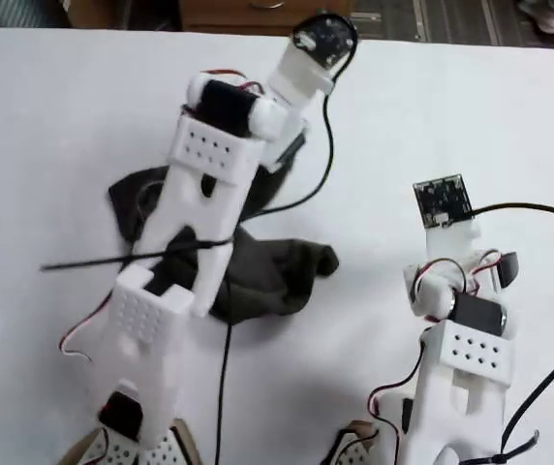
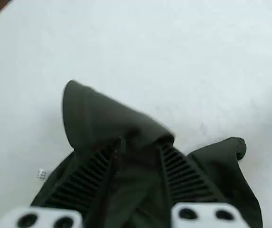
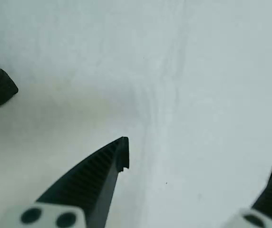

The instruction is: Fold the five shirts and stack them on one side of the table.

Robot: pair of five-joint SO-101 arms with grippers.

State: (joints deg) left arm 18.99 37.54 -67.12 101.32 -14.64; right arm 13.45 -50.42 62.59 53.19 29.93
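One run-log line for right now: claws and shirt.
left claw: shut on dark shirt | right claw: open over table | shirt state: crumpled

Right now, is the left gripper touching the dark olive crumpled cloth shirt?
Touching. The left wrist view shows the left gripper with its ribbed fingers pinched on a raised fold of the dark olive crumpled cloth shirt.

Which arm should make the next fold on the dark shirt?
Left. The left hand grips a bunched fold of the dark shirt, so it can likely carry that fold over. The right hand is open over the table, apart from the cloth.
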